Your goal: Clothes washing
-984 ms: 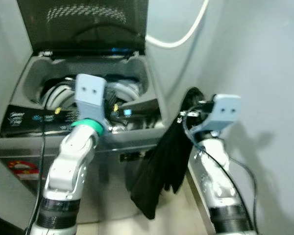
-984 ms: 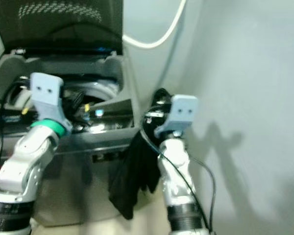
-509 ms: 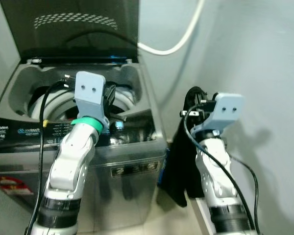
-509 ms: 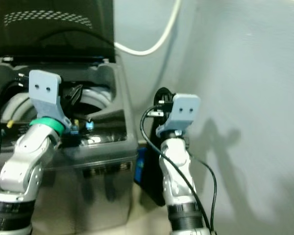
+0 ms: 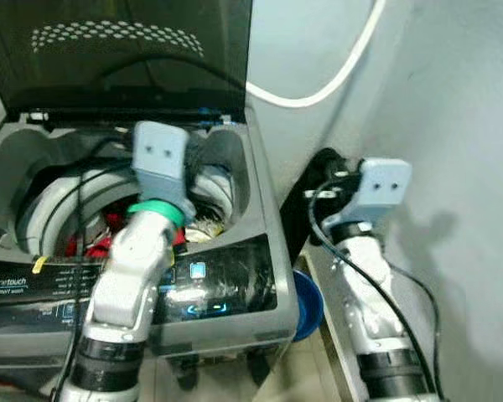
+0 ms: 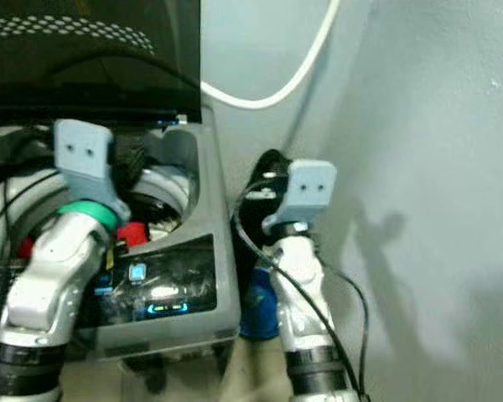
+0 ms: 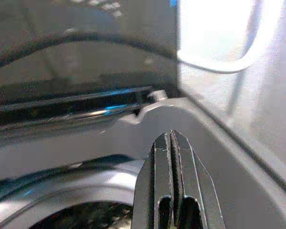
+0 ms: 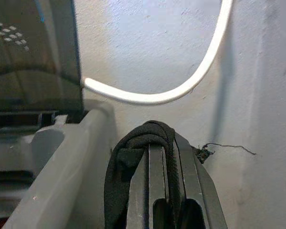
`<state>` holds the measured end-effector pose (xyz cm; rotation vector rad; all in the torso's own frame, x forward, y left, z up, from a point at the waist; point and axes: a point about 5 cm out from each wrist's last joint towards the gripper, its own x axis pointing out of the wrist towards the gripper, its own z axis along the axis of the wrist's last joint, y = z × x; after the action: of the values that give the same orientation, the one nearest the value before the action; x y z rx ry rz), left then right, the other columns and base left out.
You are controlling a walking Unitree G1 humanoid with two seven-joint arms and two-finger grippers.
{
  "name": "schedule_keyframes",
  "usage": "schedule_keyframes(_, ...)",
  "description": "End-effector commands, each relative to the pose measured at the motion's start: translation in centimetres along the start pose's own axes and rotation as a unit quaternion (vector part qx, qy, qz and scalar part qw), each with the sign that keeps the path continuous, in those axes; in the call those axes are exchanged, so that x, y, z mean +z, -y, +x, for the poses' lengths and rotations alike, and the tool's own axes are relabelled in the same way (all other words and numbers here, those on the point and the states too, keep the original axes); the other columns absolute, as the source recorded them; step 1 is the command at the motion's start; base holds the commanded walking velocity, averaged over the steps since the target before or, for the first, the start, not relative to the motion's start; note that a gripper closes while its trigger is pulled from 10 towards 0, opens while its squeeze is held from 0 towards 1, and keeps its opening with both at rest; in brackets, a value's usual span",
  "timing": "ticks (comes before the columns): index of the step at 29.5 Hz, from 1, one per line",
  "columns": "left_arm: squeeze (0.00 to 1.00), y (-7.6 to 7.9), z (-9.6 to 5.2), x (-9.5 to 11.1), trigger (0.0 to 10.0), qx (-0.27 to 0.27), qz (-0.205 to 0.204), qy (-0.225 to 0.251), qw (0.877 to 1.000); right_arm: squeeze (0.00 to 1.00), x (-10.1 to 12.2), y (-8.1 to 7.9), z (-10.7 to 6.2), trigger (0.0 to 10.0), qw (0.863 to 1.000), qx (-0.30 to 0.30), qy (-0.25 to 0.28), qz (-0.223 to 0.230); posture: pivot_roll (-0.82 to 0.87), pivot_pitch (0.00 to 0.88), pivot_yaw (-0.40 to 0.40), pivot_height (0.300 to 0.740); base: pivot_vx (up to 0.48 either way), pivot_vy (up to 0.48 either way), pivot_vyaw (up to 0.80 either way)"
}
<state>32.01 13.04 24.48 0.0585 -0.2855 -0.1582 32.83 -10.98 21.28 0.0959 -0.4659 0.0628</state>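
**Both arms raised at the open washer, black cloth in the right gripper**

The washer (image 5: 235, 285) stands before the robot with its lid (image 5: 126, 50) tipped up and back against the wall; the drum (image 5: 42, 209) lies open, and red clothes (image 5: 109, 239) show inside it, partly hidden by the left arm; the lit panel (image 5: 193, 289) runs along the near edge.

The left arm rises from the lower edge of the head views, bent up and forward over the panel, its green-ringed wrist above the drum's near rim; the left gripper (image 7: 171, 143) points toward the back of the tub, just under the lid's hinge line; its two fingers are pressed flat together with nothing between them, as the left wrist view shows.

The right arm stands to the right of the washer, in the gap between the machine and the wall; the forearm climbs steeply and the wrist tilts forward, so the right gripper (image 8: 157, 143) sits level with the washer's top right corner, just beside it; its fingers are closed on a black cloth (image 8: 128, 157), which wraps over the fingertips and hangs down one side of them; in the left eye view the cloth is a dark mass at the gripper, outside the drum.

A white hose (image 5: 335, 71) loops across the wall above; a blue round object (image 5: 306, 306) lies low beside the washer's right flank.
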Motion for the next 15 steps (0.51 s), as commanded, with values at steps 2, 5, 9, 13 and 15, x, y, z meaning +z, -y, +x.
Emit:
schedule_keyframes(2, 0.00, 0.05, -0.09, -0.07, 10.0, 0.001, 0.000, -0.001, 1.000, 0.00, 0.13, 0.10, -0.08, 10.0, 1.000, -0.002, 0.005, -0.001, 0.15, 0.000, 0.007, 0.740, 0.000, 0.000, 0.00)
schedule_keyframes(5, 0.00, 0.04, -0.09, -0.07, 10.0, 0.001, 0.000, -0.001, 1.000, 0.00, 0.12, 0.11, -0.09, 10.0, 1.000, -0.002, 0.005, -0.001, 0.15, 0.000, 0.007, 0.740, 0.000, 0.000, 0.00)
schedule_keyframes(9, 0.00, 0.02, -0.12, -0.06, 10.0, 0.001, 0.000, -0.001, 1.000, 0.00, 0.10, 0.16, -0.13, 10.0, 1.000, -0.003, 0.004, -0.002, 0.15, 0.000, 0.008, 0.740, 0.000, 0.000, 0.00)
schedule_keyframes(13, 0.00, -0.01, -0.14, -0.07, 10.0, 0.003, 0.000, -0.002, 1.000, 0.00, 0.06, 0.16, -0.10, 10.0, 1.000, -0.003, 0.004, -0.002, 0.15, 0.000, 0.007, 0.740, 0.000, 0.068, 0.00)
schedule_keyframes(15, 0.00, -0.02, -0.14, -0.07, 10.0, 0.003, 0.000, -0.002, 1.000, 0.00, 0.05, 0.14, -0.08, 10.0, 1.000, -0.003, 0.004, -0.002, 0.15, 0.000, 0.007, 0.740, 0.000, 0.268, 0.00)
